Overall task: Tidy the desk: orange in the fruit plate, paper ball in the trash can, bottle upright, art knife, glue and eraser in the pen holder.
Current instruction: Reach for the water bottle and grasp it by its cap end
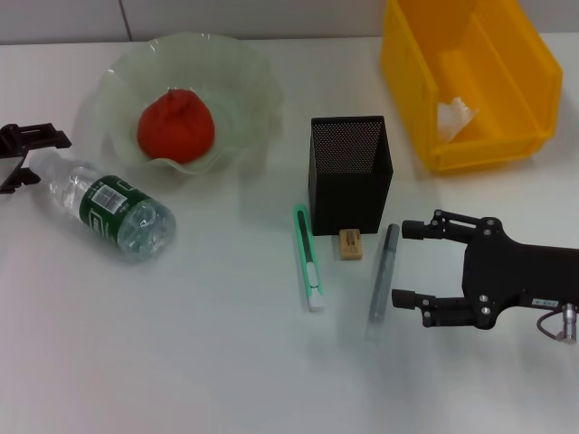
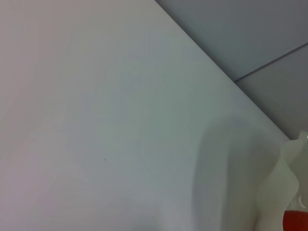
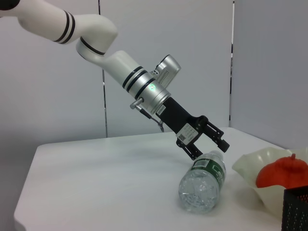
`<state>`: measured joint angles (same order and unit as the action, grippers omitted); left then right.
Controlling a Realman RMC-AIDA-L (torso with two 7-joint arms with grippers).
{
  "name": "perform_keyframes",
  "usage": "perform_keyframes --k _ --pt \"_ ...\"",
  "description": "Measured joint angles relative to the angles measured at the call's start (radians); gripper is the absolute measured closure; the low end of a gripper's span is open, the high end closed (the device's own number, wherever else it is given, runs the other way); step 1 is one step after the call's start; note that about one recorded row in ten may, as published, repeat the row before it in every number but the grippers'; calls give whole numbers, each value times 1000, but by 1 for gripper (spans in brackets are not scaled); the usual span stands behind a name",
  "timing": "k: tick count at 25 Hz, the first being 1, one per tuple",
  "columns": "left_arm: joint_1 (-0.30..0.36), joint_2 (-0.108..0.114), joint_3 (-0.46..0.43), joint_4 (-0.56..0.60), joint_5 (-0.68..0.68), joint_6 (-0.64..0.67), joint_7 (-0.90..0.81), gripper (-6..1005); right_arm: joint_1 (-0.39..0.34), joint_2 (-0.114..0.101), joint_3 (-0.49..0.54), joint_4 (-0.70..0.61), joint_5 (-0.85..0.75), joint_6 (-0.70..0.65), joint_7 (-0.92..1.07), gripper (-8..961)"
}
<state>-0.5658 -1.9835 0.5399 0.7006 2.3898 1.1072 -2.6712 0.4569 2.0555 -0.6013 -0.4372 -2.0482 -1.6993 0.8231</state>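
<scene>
The right gripper (image 1: 409,263) hangs low over the desk (image 1: 181,362) at the near right, its fingers spread wide and holding nothing, the tips just beside the glue (image 1: 383,280). The glue lies flat, running near-to-far, with the eraser (image 1: 351,244) to its left, against the near wall of the pen holder (image 1: 350,174), and the art knife (image 1: 308,259) further left, also lying flat.

The likely trouble is the glue itself: it is slim, round and looks smooth, so a pinch that lands off-centre could roll it away or squirt it sideways into the eraser. Closing too low may scrape the fingertips on the tabletop.

At the far left the left gripper (image 1: 23,155), also released and empty, sits at the cap end of the bottle (image 1: 113,205), which lies on its side. A shove instead of a grasp would send it rolling.

The orange (image 1: 175,127) already rests in the fruit plate (image 1: 244,72), and the paper ball (image 1: 455,116) lies in the trash can (image 1: 543,63) at the far right.
</scene>
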Motion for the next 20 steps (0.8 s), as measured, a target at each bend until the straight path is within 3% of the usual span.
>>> perform_keyframes --k 20 --pt "-10 -4 12 -12 0 -14 0 249 -1 -3 0 0 2 -2 -8 123"
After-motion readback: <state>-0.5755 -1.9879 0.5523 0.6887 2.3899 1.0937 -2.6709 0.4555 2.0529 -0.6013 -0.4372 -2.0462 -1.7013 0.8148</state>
